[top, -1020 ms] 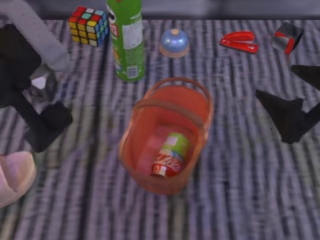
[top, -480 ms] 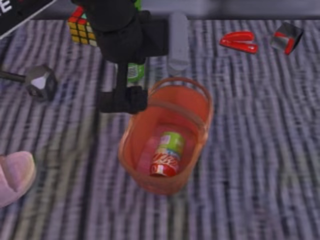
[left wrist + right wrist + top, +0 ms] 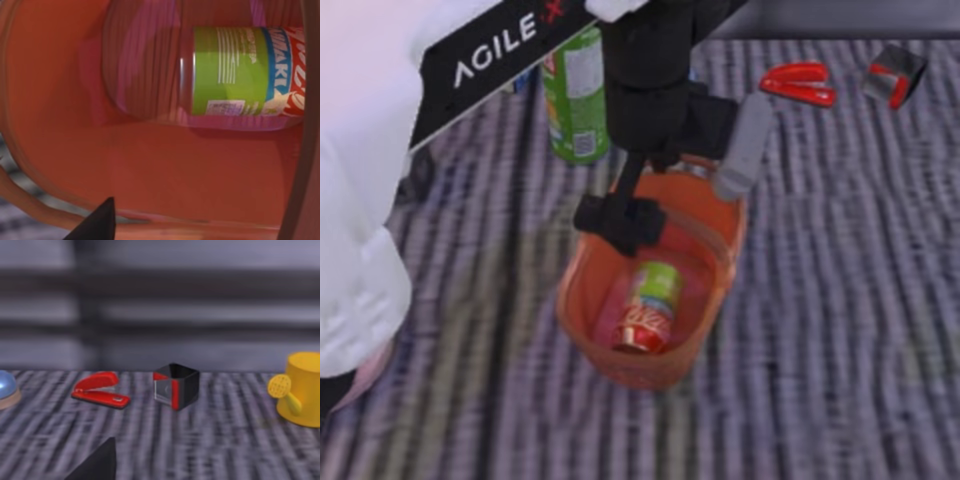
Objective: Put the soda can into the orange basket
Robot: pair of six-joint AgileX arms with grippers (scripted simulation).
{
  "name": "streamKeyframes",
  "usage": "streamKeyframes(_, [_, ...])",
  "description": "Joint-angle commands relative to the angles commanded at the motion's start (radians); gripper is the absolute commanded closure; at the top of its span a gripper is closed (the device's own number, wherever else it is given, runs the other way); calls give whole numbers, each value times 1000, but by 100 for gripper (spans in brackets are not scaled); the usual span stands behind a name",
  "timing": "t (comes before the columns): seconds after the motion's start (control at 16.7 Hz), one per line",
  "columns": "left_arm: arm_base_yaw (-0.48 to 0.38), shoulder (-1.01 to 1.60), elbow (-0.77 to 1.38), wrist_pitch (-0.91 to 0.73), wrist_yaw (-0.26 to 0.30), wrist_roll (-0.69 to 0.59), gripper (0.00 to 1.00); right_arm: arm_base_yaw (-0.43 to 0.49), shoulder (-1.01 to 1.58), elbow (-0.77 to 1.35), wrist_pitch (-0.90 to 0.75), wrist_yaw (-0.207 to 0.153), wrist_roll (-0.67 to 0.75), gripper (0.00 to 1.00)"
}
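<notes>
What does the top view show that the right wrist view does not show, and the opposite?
Only the top view shows the soda can lying in the orange basket, the left gripper over the basket's rim, and the tall green canister. Only the right wrist view shows a yellow watering can and a blue dome. Both show the red stapler and the black and red box.

Simulated tabletop: striped cloth (image 3: pixel 840 300), clutter

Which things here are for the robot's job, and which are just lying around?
For the job:
soda can, lying inside the basket
orange basket
left gripper, over the basket

Just lying about:
tall green canister
red stapler
black-and-red box
yellow watering can
</notes>
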Motion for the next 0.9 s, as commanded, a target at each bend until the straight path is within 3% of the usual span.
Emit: streamKeyframes(0.9, [1,-20,-112,93,0,0,0,0,0,0,0,0,0,0])
